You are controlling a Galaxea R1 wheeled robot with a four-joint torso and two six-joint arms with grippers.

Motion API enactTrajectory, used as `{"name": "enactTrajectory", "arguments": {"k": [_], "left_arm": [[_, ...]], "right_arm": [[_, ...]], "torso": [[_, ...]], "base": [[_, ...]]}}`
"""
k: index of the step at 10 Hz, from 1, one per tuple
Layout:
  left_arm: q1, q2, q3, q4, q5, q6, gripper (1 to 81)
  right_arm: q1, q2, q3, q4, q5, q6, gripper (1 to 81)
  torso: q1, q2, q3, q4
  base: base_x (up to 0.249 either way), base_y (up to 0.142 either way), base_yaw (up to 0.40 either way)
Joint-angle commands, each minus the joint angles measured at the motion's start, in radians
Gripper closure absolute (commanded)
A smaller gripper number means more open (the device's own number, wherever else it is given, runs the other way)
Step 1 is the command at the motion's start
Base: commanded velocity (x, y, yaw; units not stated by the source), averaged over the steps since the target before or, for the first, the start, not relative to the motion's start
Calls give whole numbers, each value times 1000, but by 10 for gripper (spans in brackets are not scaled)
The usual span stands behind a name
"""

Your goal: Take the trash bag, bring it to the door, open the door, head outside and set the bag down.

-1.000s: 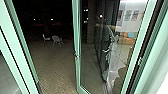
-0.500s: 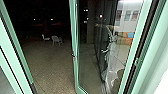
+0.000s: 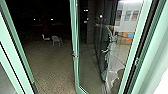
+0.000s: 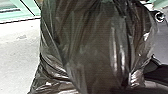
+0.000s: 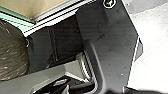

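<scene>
Beyond the grippers, the door [image 3: 76,67] already stands open onto a dark yard [image 3: 52,65], so opening looks done. The bag [image 4: 92,50] is near the left gripper, yet to go outside. How wide either gripper is, I cannot tell.

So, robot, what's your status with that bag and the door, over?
Grip unclear, both sides. Trash bag close to left wrist camera. Glass door open; white chairs farther out.
</scene>
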Motion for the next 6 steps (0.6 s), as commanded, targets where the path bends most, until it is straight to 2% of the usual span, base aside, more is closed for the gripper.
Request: {"name": "enactTrajectory", "arguments": {"k": [1, 6], "left_arm": [[-56, -9, -6, 5, 56, 3, 811], [-54, -10, -8, 6, 56, 3, 811]], "right_arm": [[42, 4, 5, -6, -51, 0, 10], [42, 4, 5, -6, -51, 0, 10]], "torso": [[0, 0, 0, 0], [0, 0, 0, 0]], "base": [[0, 0, 0], [13, 0, 0]]}}
